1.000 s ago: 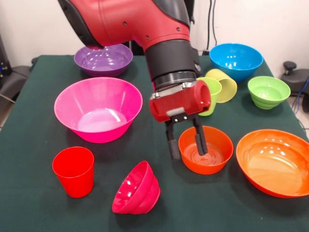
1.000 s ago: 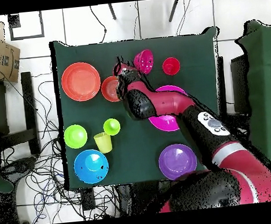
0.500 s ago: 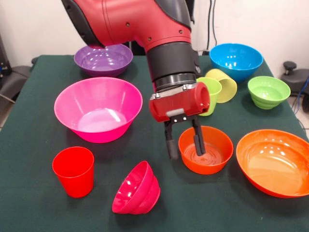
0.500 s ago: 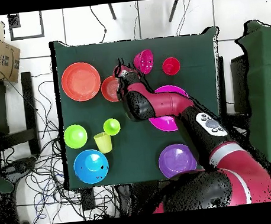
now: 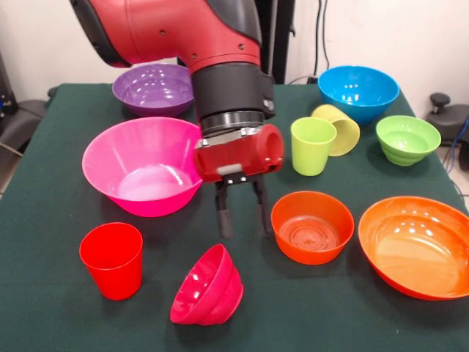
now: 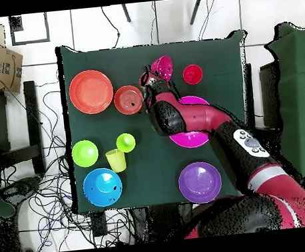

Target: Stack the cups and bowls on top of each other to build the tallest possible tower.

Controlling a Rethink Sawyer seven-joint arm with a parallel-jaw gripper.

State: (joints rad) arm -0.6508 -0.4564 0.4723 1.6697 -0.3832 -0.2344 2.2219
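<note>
Nothing is stacked yet — every glossy plastic cup and bowl sits alone on the dark green table [image 5: 66, 323]. The black two-fingered gripper [image 5: 240, 211] hangs empty with its fingers spread, between the small orange bowl [image 5: 312, 226] and the tipped magenta bowl [image 5: 207, 287] — the whole tower remains to build.

1. The front view looks low and close across the green bench [image 5: 44, 293] toward the wall behind it, with the arm [image 5: 183, 29] entering from above.
2. The overhead view looks straight down from farther off, taking in the whole bench [image 6: 221, 51] and the floor with cables around it.
3. Both views share the benchtop and the arm [image 6: 201, 120].
</note>
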